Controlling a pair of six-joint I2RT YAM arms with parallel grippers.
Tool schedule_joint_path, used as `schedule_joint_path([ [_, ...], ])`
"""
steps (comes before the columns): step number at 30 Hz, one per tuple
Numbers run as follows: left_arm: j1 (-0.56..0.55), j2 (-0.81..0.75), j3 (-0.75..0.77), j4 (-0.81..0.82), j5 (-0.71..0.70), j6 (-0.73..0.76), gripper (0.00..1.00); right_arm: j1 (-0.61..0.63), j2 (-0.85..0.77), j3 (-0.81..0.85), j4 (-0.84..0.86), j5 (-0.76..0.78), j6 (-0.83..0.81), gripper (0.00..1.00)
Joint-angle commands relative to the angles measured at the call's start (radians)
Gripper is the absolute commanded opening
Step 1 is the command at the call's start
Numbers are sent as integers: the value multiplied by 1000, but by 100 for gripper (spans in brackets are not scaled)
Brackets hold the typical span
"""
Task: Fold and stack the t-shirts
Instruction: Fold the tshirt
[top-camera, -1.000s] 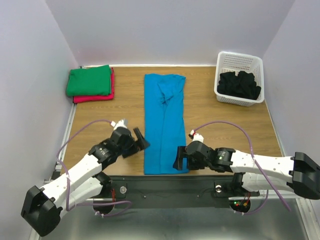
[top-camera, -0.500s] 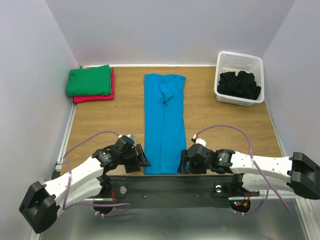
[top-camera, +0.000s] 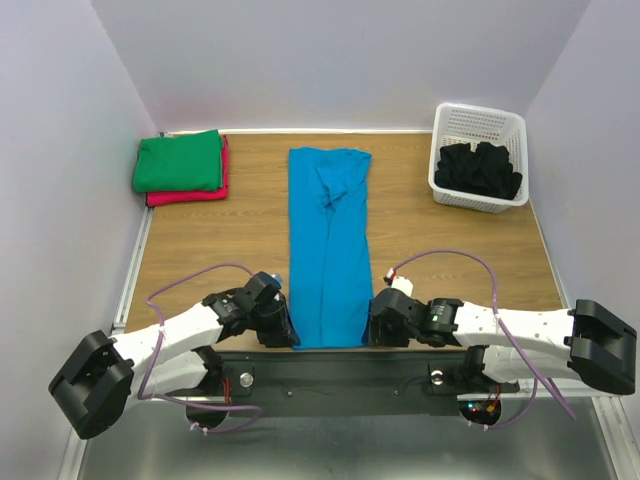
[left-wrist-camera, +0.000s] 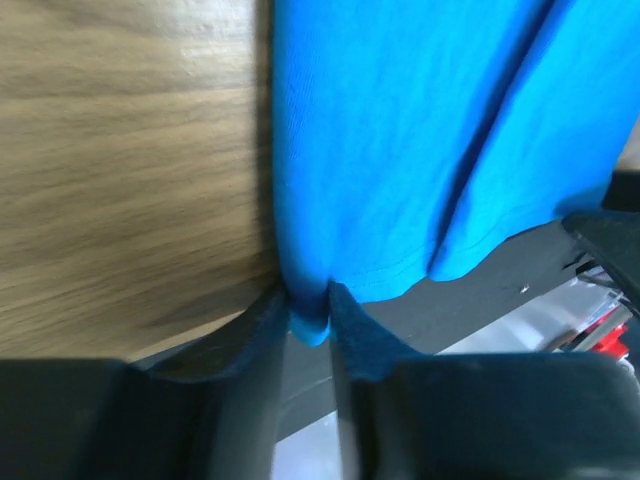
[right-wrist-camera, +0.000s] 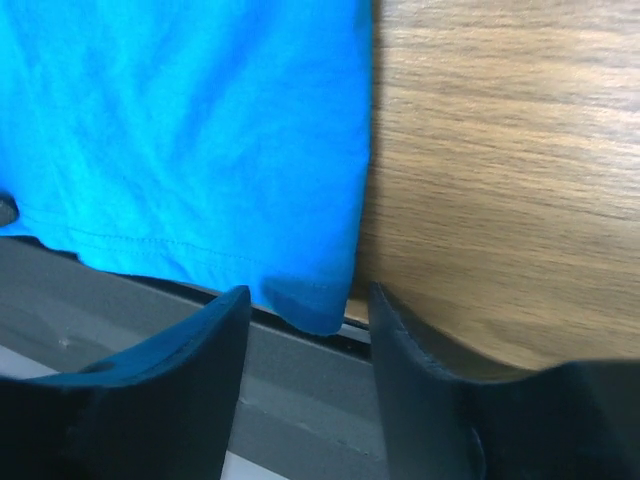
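Here the turquoise t-shirt (top-camera: 328, 250) is laid on the table (top-camera: 200, 250), long axis near-to-far; its near-left hem corner is pinched by the left gripper (left-wrist-camera: 307, 310), its near-right corner merely straddled by the spread right gripper (right-wrist-camera: 307, 300).

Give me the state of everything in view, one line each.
Turquoise t-shirt: folded into a long strip, lying flat.
Left gripper: fingers shut on its near left corner.
Right gripper: fingers open, straddling its near right corner.
Green t-shirt: folded, stacked on the red-pink one.
Red-pink t-shirt: folded, under the green.
Black t-shirts: crumpled in the basket.
Basket: upright.
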Motion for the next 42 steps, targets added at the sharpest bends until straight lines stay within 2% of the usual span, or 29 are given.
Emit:
schedule_joint_path([
  [1,-23,17,-24,-29,-9,18,26,1,-16,5,10,56,18,50],
  [2,-23,20,-23,-46,-21,17,15,1,-22,7,11,57,18,44],
  [4,-23,18,-12,-55,-32,17,0,1,-26,5,11,53,15,36],
  [8,-23,18,21,-54,-43,13,0,1,-33,11,11,47,3,7],
  [10,-23,20,46,-52,-43,17,0,1,-37,13,11,56,-2,0],
  [16,-26,-1,103,-50,-52,17,0,1,-46,51,11,88,-43,0],
  [20,-23,-6,178,-21,-112,17,0,1,-34,109,10,155,-55,1],
  [25,-20,89,300,-11,-190,55,0,-11,-4,204,10,264,-110,1],
  [29,-7,166,414,-76,-294,60,0,-89,68,289,10,335,-181,0],
  [35,46,199,534,-97,-441,82,0,-182,170,436,10,390,-259,0],
  [42,192,271,617,-37,-412,161,0,-281,309,582,16,404,-360,0],
])
